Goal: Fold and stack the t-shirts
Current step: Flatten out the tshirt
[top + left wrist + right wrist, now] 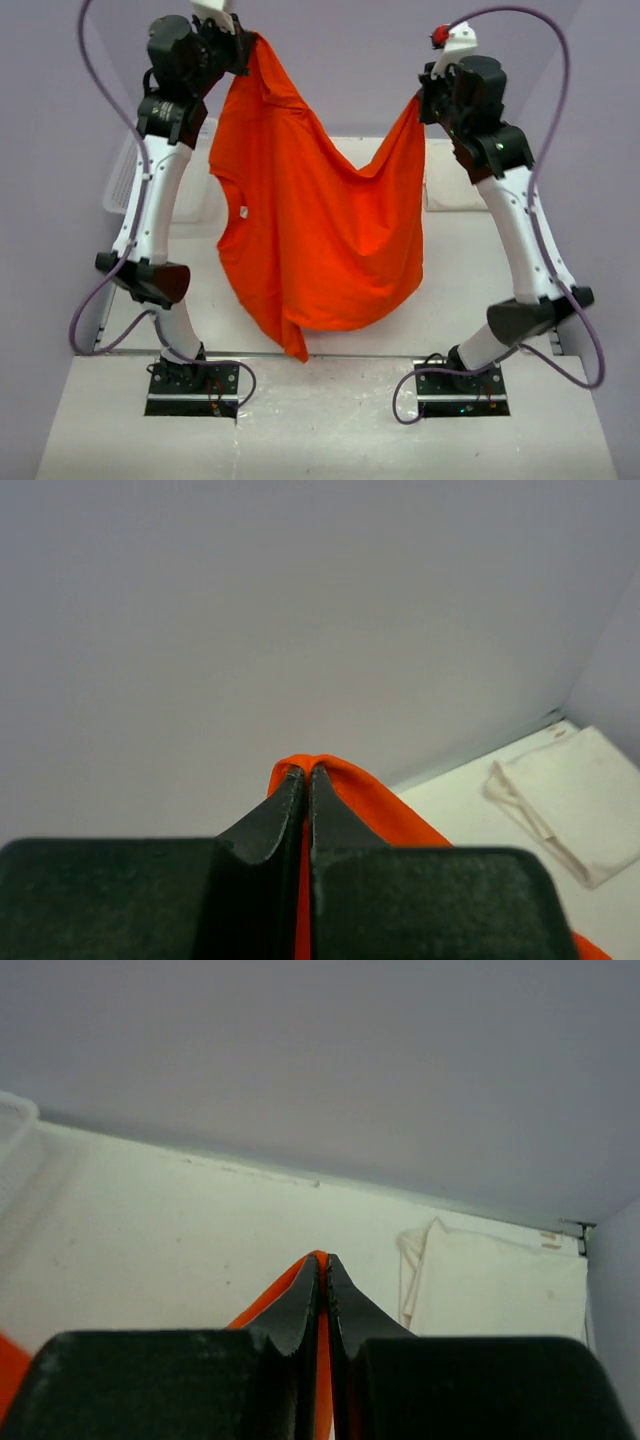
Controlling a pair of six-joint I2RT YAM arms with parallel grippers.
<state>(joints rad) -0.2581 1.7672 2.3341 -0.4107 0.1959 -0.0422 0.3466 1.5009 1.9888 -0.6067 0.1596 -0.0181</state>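
The table (330, 430) bears a cream t-shirt (500, 1285) and, seemingly, a basket (118, 190).

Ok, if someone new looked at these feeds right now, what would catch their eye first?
The orange shirt hangs spread in mid-air, with the left gripper and right gripper each shut on a top edge. After that, the white shirt lying flat at the far right, and the basket at the far left.
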